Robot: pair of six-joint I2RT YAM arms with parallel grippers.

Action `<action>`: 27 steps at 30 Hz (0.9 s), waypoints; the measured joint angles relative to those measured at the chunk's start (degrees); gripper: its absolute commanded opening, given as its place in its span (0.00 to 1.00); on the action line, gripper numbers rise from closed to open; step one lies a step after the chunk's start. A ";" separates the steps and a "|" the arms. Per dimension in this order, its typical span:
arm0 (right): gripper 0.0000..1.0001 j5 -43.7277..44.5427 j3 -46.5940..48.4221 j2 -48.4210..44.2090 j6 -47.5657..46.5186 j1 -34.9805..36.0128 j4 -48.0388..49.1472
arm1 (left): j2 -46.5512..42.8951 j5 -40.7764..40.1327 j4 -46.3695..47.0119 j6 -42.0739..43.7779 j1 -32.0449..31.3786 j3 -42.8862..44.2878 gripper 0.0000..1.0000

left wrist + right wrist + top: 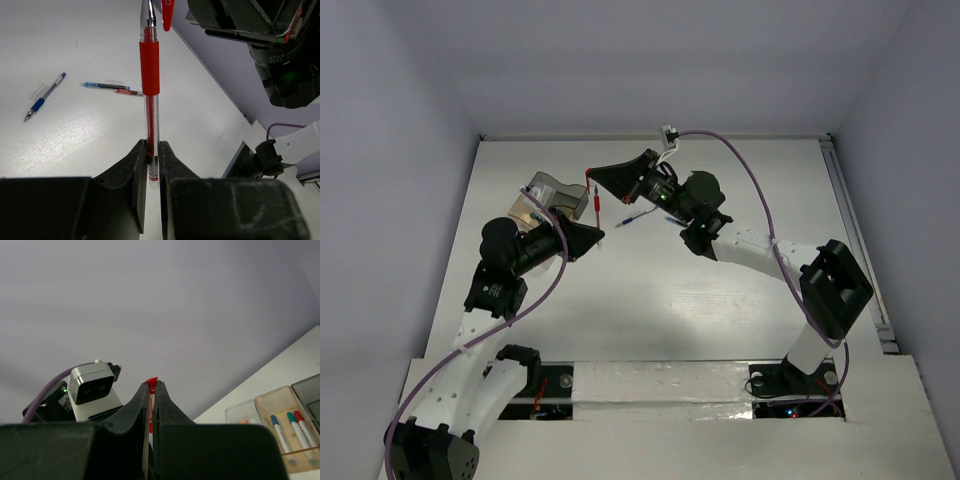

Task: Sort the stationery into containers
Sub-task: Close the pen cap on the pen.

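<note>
The left jaws are clamping the lower end of the red pen (149, 67). In the left wrist view its long axis is running straight out from them toward 12 o'clock, with the bare tip at the far end. The right jaws are pressing together on the red cap (167, 12). The cap is hanging just beside the tip, at 1 o'clock from it, seemingly apart and not in line with the barrel. I am judging that the cap needs a small shift toward 9 o'clock before it can slide on.

In the top view the containers (548, 187) are lying near the pen at 9 o'clock, and the left arm (510, 260) is nearer to them. The table (75, 145) is giving open room. A blue pen (45, 97) and two thin pens (112, 88) are lying loose at about 10 o'clock from the left jaws.
</note>
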 measured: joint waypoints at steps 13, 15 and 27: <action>0.00 1.27 0.00 0.00 -0.04 0.00 -0.07 | -0.57 0.24 0.15 -0.04 0.00 0.00 0.00; 0.00 1.51 0.00 0.00 -0.02 0.00 -0.13 | -0.79 0.39 0.31 -0.07 0.00 0.00 0.00; 0.00 2.10 0.00 0.00 0.00 0.00 -0.22 | -1.14 0.83 0.70 -0.44 0.00 0.00 0.00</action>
